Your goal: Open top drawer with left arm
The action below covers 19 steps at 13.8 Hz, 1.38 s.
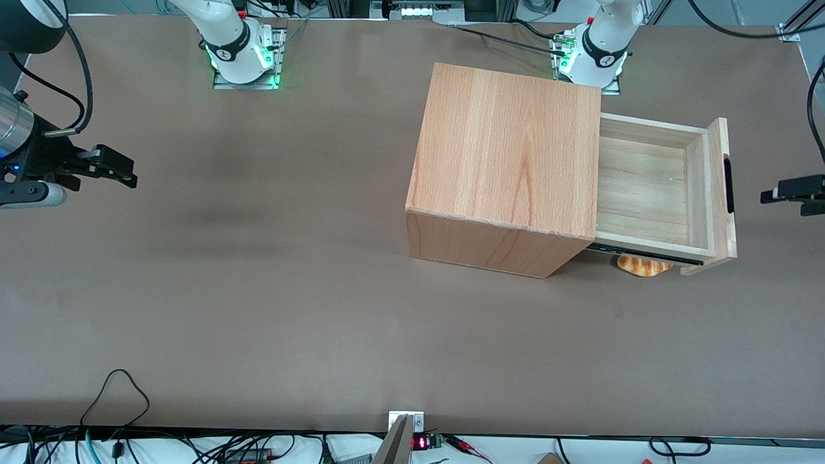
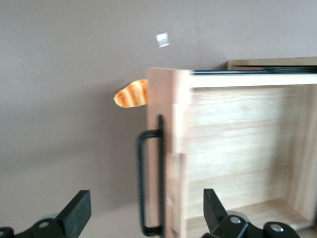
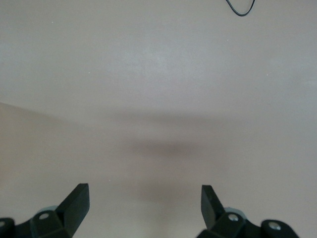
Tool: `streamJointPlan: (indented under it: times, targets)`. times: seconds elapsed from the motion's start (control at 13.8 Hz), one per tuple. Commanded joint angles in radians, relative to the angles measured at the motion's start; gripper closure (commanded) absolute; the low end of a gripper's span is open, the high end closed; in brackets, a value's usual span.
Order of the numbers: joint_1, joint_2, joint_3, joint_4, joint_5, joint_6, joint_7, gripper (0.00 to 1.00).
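While drawer (image 1: 644, 187) stands pulled out, hand (image 2: 143, 218) hangs wide open, empty, off handle (image 2: 148, 181); next: retreat toward three o'clock.

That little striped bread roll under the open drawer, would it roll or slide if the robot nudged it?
The bread roll looks elongated and lies flat, so it would probably slide rather than roll. It seems small and likely light. The open gripper hangs above the top drawer handle, apart from it.

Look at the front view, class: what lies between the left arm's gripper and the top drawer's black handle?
Nothing: only bare table separates the open gripper from the handle of the pulled-out top drawer.
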Motion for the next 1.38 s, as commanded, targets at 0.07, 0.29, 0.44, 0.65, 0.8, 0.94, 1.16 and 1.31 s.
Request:
streamJointPlan:
  times: [0.07, 0.29, 0.44, 0.65, 0.8, 0.94, 1.16, 1.31]
  targets:
    - [-0.004, -0.049, -0.083, -0.008, 0.013, -0.05, -0.112, 0.0]
    - [-0.03, -0.069, -0.157, -0.008, 0.085, -0.052, -0.218, 0.0]
    - [-0.033, -0.093, -0.197, -0.016, 0.101, -0.07, -0.282, 0.0]
    - [-0.047, -0.093, -0.276, -0.03, 0.104, -0.072, -0.426, 0.0]
    - [-0.047, -0.092, -0.289, -0.037, 0.107, -0.061, -0.437, 0.0]
    - [-0.126, -0.093, -0.258, -0.047, 0.131, -0.07, -0.439, 0.0]
    - [-0.455, -0.101, 0.017, -0.045, 0.188, -0.072, -0.448, 0.0]
    - [-0.473, -0.11, 0.023, -0.059, 0.17, -0.023, -0.457, 0.0]
